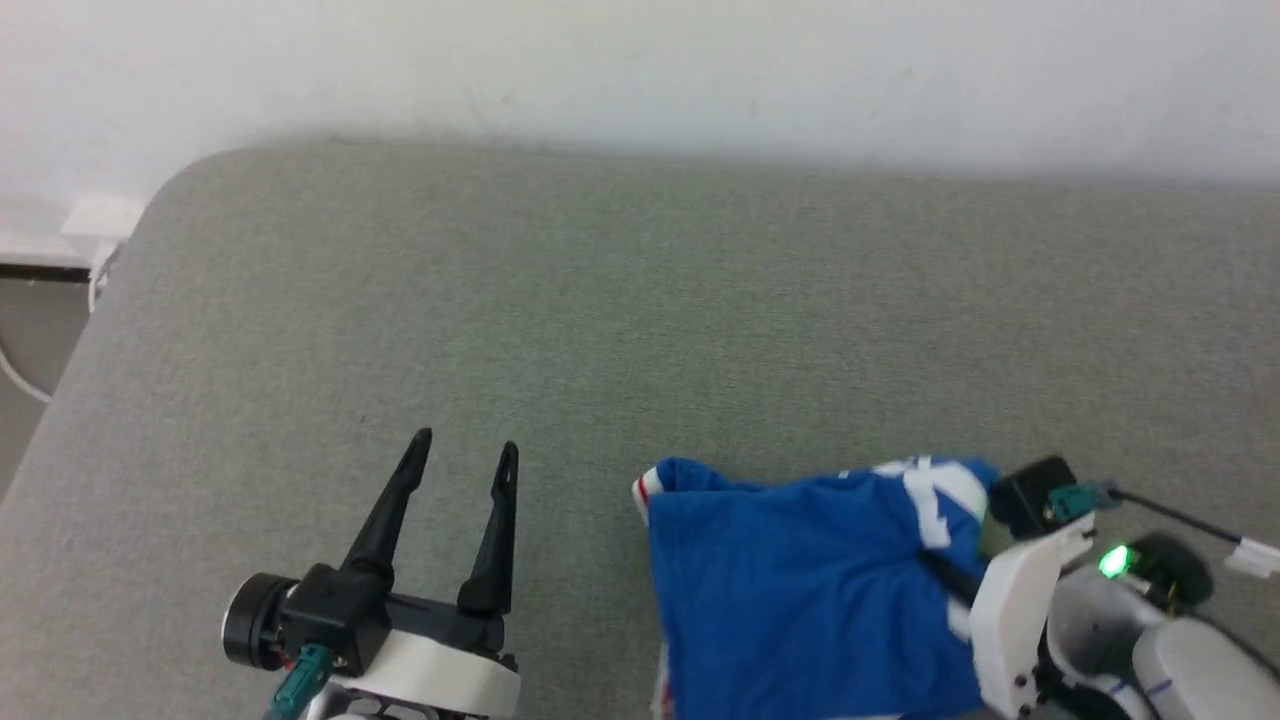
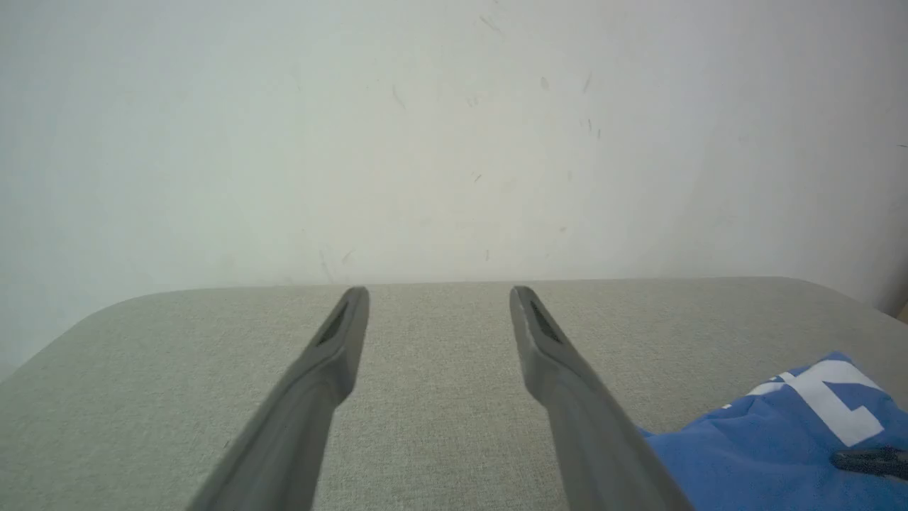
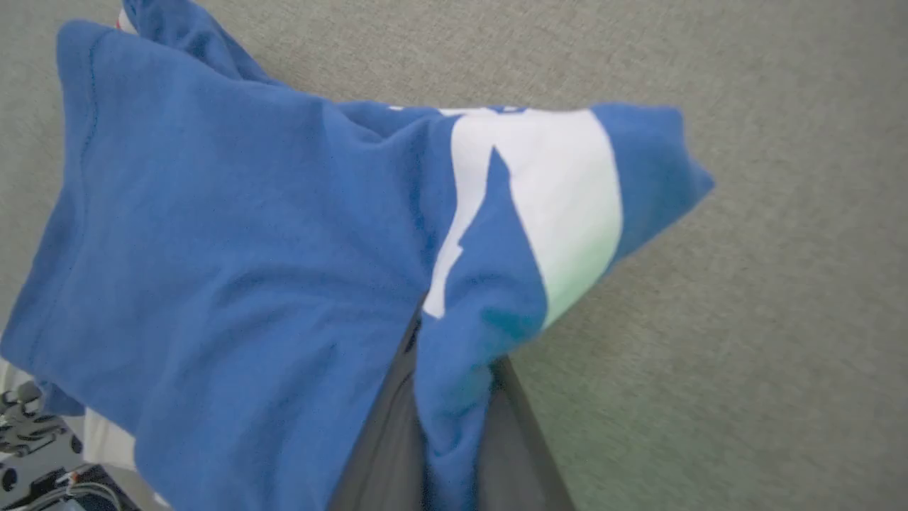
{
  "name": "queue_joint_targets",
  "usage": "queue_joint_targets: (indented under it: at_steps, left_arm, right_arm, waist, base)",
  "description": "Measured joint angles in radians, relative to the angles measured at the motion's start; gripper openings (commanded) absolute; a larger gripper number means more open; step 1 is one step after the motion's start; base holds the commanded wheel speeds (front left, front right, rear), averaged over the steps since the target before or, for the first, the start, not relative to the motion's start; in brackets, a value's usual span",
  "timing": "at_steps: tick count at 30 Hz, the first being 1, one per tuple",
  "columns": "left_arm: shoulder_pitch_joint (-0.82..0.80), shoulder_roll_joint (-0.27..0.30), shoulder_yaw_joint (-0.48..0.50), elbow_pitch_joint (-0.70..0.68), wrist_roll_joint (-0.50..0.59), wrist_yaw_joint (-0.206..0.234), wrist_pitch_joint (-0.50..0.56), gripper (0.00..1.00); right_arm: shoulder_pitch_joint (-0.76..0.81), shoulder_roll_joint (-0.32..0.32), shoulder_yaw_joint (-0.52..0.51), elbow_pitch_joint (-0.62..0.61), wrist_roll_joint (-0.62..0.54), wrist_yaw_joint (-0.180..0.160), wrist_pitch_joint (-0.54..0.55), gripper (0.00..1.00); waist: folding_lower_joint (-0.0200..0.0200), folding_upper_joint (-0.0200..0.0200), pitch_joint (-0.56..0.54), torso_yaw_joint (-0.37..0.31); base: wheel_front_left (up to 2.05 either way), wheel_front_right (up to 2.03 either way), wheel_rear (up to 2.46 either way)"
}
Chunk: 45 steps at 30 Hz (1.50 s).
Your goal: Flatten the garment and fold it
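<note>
The garment [image 1: 800,590] is a royal-blue shirt with white print, bunched at the near right of the grey table; a red-and-white trim shows at its left corner. My right gripper [image 1: 937,567] reaches into it from the right. In the right wrist view a fold of the garment [image 3: 234,270] is pinched between the right gripper's [image 3: 457,369] two fingers, whose tips are hidden by cloth. My left gripper [image 1: 466,441] stands open to the left of the shirt, apart from it and holding nothing. The left wrist view shows the left gripper [image 2: 438,291] with the garment [image 2: 766,440] at lower right.
The grey-green padded table [image 1: 640,300] runs back to a white wall [image 1: 640,60]. Its far-left corner is rounded, with floor and a white cable [image 1: 20,380] beyond the left edge. Bare surface lies ahead of both grippers.
</note>
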State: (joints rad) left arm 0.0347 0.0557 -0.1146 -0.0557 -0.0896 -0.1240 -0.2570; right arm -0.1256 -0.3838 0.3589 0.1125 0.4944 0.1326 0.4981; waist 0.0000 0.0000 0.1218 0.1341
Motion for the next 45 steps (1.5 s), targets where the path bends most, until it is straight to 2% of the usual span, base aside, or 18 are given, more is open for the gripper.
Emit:
queue_joint_targets:
  at_steps: [5, 12, 18, 23, 25, 26, 27, 32, 38, 45]
  left_arm:
    - [0.004, -0.001, -0.039, -0.008, 0.0, 0.0, 0.0, 1.0]
    - [-0.027, -0.004, -0.077, -0.044, -0.006, 0.002, 0.0, 1.0]
    - [-0.111, -0.005, -0.088, -0.073, -0.013, 0.002, 0.0, 1.0]
    - [-0.18, -0.005, -0.099, -0.097, -0.002, 0.001, 0.0, 1.0]
    - [-0.191, -0.005, -0.102, -0.102, 0.001, 0.001, 0.0, 1.0]
    - [-0.212, -0.005, -0.106, -0.112, 0.003, 0.001, 0.0, 1.0]
    - [-0.212, -0.005, -0.106, -0.112, 0.003, 0.001, 0.0, 1.0]
    - [-0.25, 0.005, -0.118, -0.126, 0.003, 0.0, 0.0, 1.0]
    - [-0.282, 0.013, -0.14, -0.136, 0.003, 0.0, 0.0, 1.0]
    - [-0.289, 0.015, -0.152, -0.147, 0.003, 0.0, 0.0, 1.0]
  right_arm:
    - [-0.143, -0.127, 0.084, -0.05, -0.159, 0.0, 0.032, 0.0]
    - [-0.313, -0.309, 0.201, -0.085, -0.199, 0.0, 0.1, 0.0]
    - [-0.394, -0.454, 0.211, -0.059, -0.195, 0.0, 0.085, 0.0]
    - [-0.403, -0.536, 0.164, 0.034, -0.193, 0.0, 0.027, 0.0]
    - [-0.402, -0.548, 0.144, 0.058, -0.194, 0.0, 0.011, 0.0]
    - [-0.4, -0.564, 0.099, 0.108, -0.196, 0.0, -0.029, 0.0]
    - [-0.4, -0.564, 0.099, 0.108, -0.196, 0.0, -0.029, 0.0]
    - [-0.391, -0.583, -0.026, 0.249, -0.236, 0.0, -0.136, 0.0]
    - [-0.38, -0.582, -0.183, 0.397, -0.31, 0.0, -0.242, 0.0]
    - [-0.38, -0.554, -0.297, 0.476, -0.435, 0.0, -0.345, 0.0]
  waist:
    - [0.0, 0.0, -0.001, -0.068]
    - [0.0001, 0.0, 0.039, -0.193]
    - [0.0002, 0.0, 0.122, -0.28]
    - [0.0002, 0.0, 0.215, -0.32]
    - [0.0002, 0.0, 0.234, -0.325]
    - [0.0003, 0.0, 0.272, -0.333]
    - [0.0003, 0.0, 0.272, -0.333]
    - [0.0003, 0.0, 0.362, -0.342]
    - [0.0003, 0.0, 0.449, -0.327]
    - [0.0001, 0.0, 0.497, -0.282]
  base:
    - [0.0, 0.0, 0.0]
    - [0.0, 0.0, 0.0]
    - [0.0, 0.0, 0.0]
    - [0.0, 0.0, 0.0]
    - [0.0, 0.0, 0.0]
    - [0.0, 0.0, 0.0]
    - [0.0, 0.0, 0.0]
    - [0.0, 0.0, 0.0]
    - [0.0, 0.0, 0.0]
    - [0.0, 0.0, 0.0]
